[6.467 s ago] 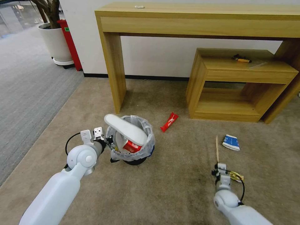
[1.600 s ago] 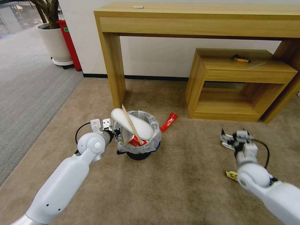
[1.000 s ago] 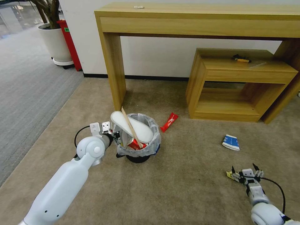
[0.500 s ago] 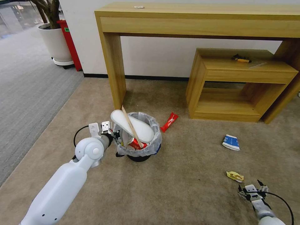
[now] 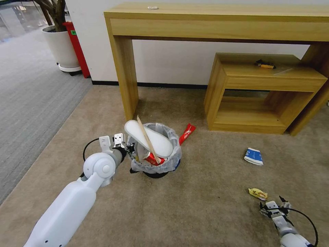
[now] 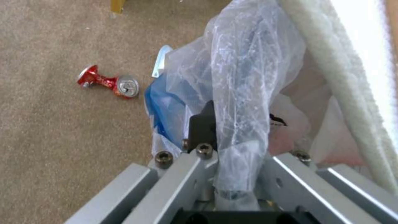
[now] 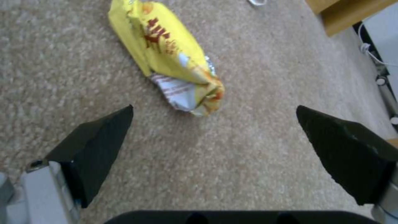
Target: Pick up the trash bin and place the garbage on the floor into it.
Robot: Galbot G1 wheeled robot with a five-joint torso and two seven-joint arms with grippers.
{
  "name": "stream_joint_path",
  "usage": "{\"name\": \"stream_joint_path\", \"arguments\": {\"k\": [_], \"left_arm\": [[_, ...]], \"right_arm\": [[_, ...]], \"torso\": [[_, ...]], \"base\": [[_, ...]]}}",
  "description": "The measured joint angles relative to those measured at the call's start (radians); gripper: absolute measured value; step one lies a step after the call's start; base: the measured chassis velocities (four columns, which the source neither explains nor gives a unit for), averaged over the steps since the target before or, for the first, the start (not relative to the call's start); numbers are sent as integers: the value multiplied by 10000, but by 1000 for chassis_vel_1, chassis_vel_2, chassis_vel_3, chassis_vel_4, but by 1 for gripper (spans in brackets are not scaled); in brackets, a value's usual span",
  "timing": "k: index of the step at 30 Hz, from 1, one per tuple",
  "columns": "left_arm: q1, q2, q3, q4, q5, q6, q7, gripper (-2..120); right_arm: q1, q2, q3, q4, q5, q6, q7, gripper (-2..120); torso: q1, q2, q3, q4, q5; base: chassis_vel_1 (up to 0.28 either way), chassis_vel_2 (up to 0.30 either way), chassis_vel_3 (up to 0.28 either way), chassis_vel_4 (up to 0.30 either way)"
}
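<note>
Left gripper (image 5: 127,150) clamps the bag-lined round black trash bin's (image 5: 170,164) rim, carrying it close — right gripper (image 7: 215,137), spread wide, hovers beside the crumpled yellow wrapper (image 7: 166,57).

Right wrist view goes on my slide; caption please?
Open right gripper poised just short of a crumpled yellow wrapper lying on the beige carpet.

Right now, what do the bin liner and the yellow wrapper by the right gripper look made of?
Bin liner: thin translucent plastic film, crinkled and creased, the left gripper clamped on it. Yellow wrapper: glossy printed foil-type film, probably metallised plastic, with a silvery inside at its torn end, lying on the carpet ahead of the open right gripper.
</note>
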State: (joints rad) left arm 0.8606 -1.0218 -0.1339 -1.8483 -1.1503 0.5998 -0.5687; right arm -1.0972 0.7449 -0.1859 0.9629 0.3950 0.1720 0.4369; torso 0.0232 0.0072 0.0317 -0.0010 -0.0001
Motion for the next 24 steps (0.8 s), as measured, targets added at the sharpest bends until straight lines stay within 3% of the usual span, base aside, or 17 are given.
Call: {"name": "stream_joint_path", "arguments": {"k": [20,24], "left_arm": [[183,-163,-52,-86,135,-38,75,0],[202,-196,-28,-32,200,-54,172,0]], "right_arm": [[1000,731,-407,-1786,-451,426,-424,99],[1072,842,-363,-2068,-591,533,-484,93]], "torso": [[-2,2,-3,-1,-15],[-2,3,-2,2,-9]], "base": [[0,0,0,0],[0,0,0,0]]}}
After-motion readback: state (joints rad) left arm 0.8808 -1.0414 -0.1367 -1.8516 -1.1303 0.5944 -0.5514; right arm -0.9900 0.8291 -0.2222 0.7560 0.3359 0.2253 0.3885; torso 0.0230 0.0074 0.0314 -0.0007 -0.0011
